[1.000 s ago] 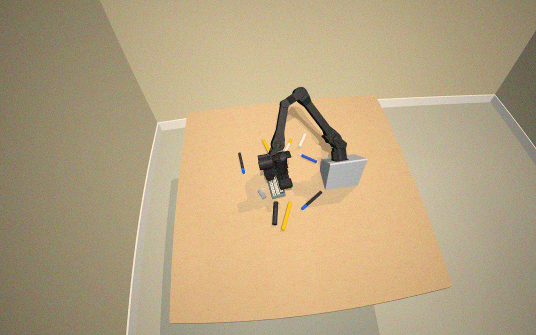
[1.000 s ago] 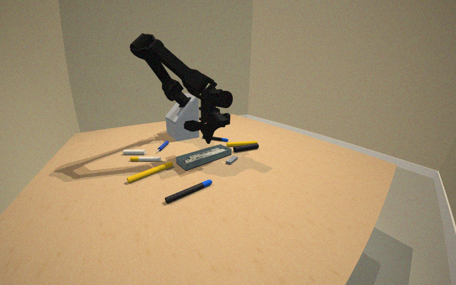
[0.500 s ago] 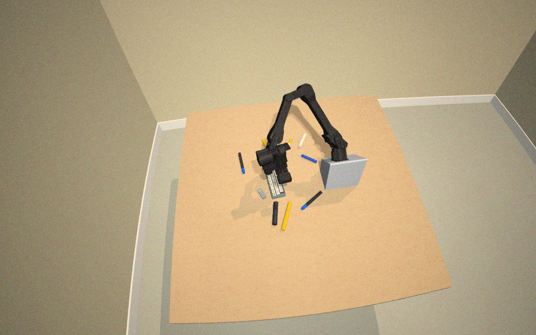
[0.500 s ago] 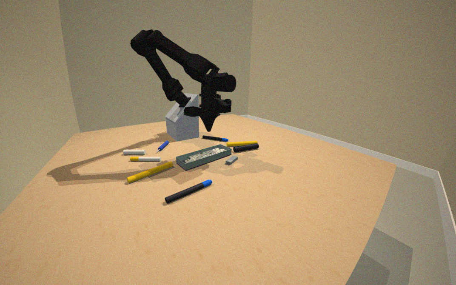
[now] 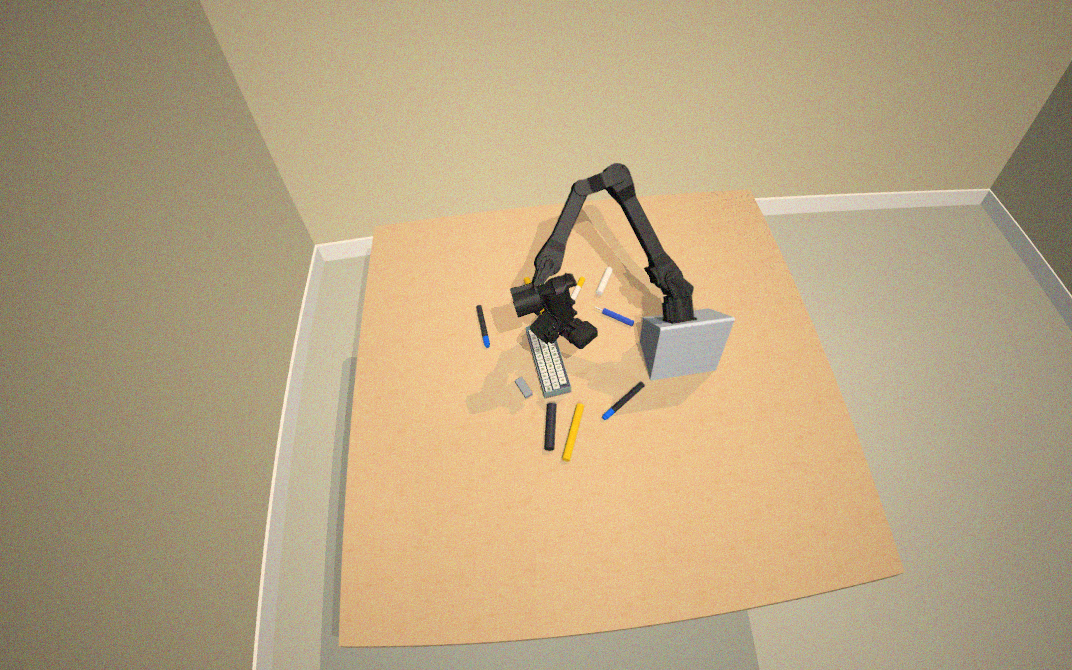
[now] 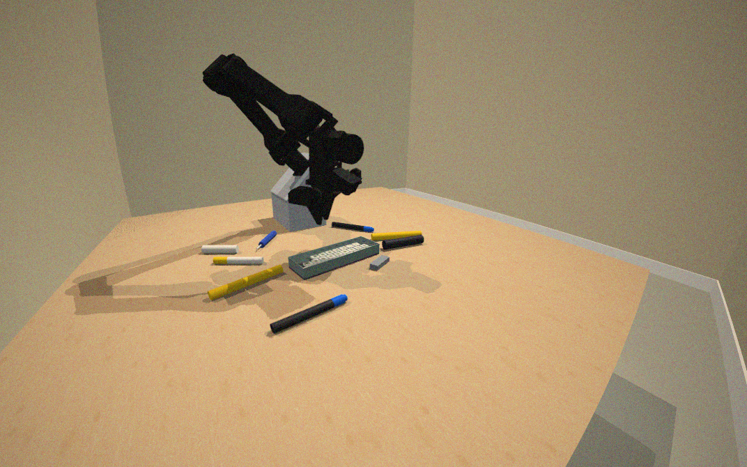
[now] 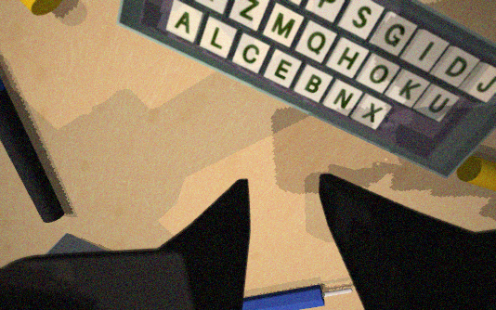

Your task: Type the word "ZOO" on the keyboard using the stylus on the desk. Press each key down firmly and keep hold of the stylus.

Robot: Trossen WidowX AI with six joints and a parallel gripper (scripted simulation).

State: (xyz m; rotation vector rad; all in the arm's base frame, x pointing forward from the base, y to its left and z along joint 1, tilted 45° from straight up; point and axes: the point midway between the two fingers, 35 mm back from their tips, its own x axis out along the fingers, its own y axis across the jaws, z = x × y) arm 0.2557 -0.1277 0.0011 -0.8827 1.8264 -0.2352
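Observation:
The stylus, a blue pen [image 5: 617, 316] [image 6: 267, 238] [image 7: 285, 299] with a thin pale tip, lies on the desk between the keyboard and the arm's base. My gripper [image 6: 320, 221] [image 7: 283, 186] is partly open and empty, above the desk on the stylus side of the keyboard. Bare desk shows between its fingertips in the wrist view, and the stylus lies lower in that view, partly hidden by the left finger. The keyboard [image 5: 553, 367] [image 6: 308, 270] [image 7: 283, 27] has a dark teal case and cream keys. The Z key [image 7: 248, 9] and O key [image 7: 380, 73] show in the wrist view.
Black markers with blue ends [image 5: 483, 325] [image 5: 624, 400] lie on either side. A black rod [image 5: 550, 426] and yellow rod [image 5: 573, 431] lie off one keyboard end, another yellow rod [image 6: 246, 281] off the other. A grey block [image 6: 379, 262] and white stick [image 6: 219, 249] lie nearby.

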